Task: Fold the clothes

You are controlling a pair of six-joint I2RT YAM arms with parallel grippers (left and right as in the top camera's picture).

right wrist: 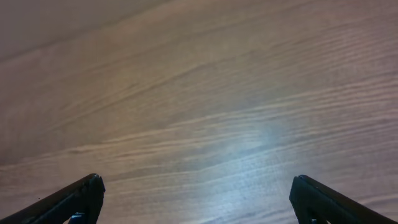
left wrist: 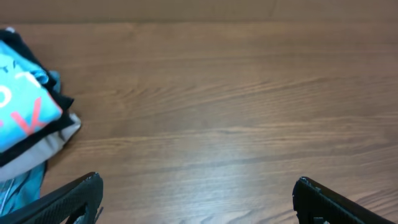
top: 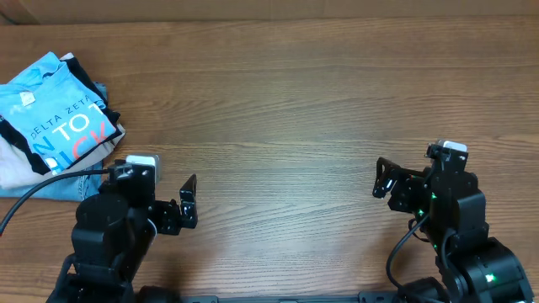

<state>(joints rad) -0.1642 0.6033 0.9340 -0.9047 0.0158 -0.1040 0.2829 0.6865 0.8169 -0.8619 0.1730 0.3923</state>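
Seems to be at the closing stage, or a pause before another fold. Folded into a compact rectangle at the far left of the brown wood-grain tabletop [top: 278, 101]: the light sky-blue cotton T-shirt [top: 50, 109], large white and pink lettering facing up. Stacked on a small pile, directly over a black folded garment [top: 77, 67] peeping out around its edges, with a pale beige cloth [top: 17, 164] and folded blue denim jeans [top: 67, 181] lower down.

Near the front edge, just inward of the pile: the left hand [top: 189, 202], fingers spread wide, gripping nothing, only bare wood between the black tips in the left wrist view. Well apart on the other side: the right hand [top: 381, 178], likewise spread and empty over bare wood.

If more folding is wanted, calls for reaching back and left with the left hand, pinching the shirt's layers without dragging the black garment underneath, then carrying it to the middle for spreading. Otherwise, probably nothing left but squaring the pile.

Smooth and matte underfoot, with a soft patch of glare in the right wrist view. Beyond the far edge, only a thin pale strip; impossible to tell what.
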